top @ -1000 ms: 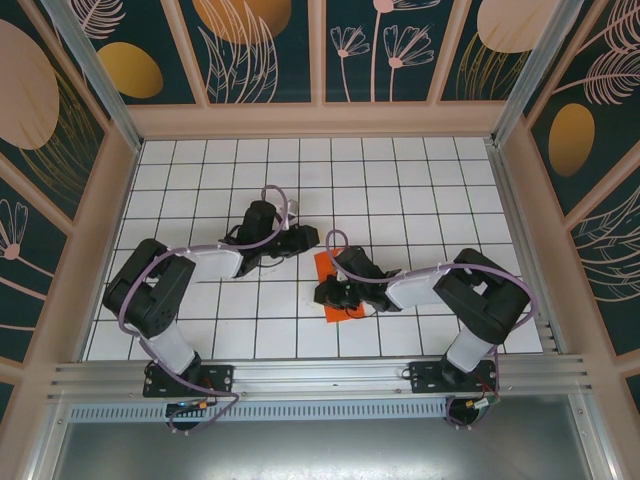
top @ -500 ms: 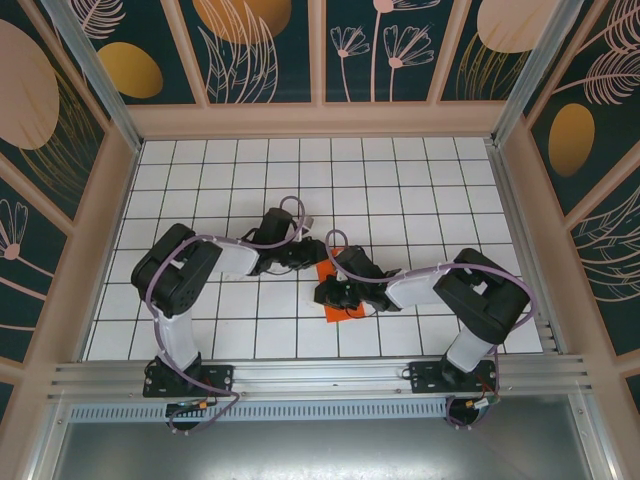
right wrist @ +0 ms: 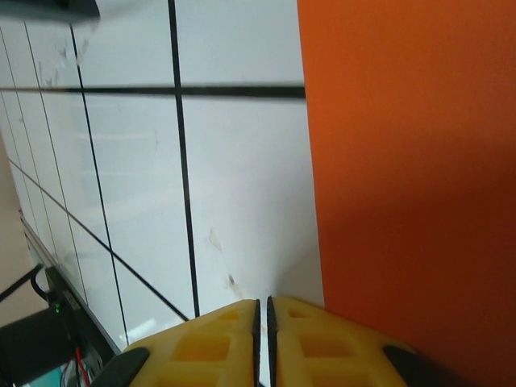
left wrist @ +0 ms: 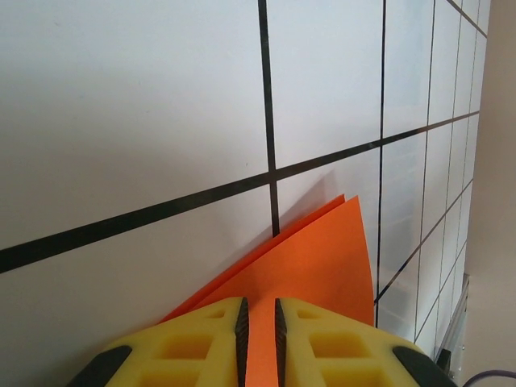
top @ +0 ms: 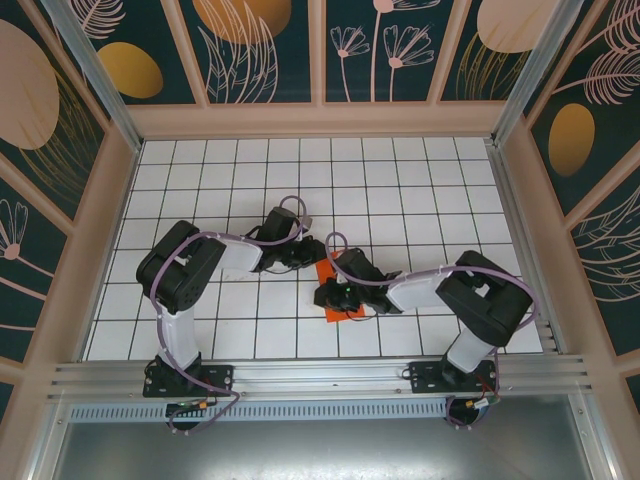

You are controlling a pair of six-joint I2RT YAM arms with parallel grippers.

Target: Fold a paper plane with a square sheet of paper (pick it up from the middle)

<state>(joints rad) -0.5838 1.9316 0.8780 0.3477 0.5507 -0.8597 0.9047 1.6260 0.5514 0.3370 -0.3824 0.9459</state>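
Note:
The square sheet of paper (top: 326, 270), bright orange and folded to a small shape, lies on the white tiled table (top: 400, 190) between the two arms. In the left wrist view its doubled, pointed layers (left wrist: 322, 266) run from under my left gripper (left wrist: 258, 310), whose jaws stand a narrow slit apart with orange showing between them. In the top view the left gripper (top: 308, 257) is at the paper's far left corner. My right gripper (top: 330, 293) is low over the paper's left side, nearly shut. In its wrist view the right gripper (right wrist: 263, 306) is over bare tile beside the paper's straight edge (right wrist: 403, 161).
Printed wall panels and pale rails (top: 110, 230) enclose the table on three sides. An aluminium beam (top: 320, 375) carries both arm bases at the near edge. Both forearms reach inward, crowding the space around the paper.
The left arm has come down to the paper's far left corner and its jaws have narrowed. The right gripper has stayed on the paper.

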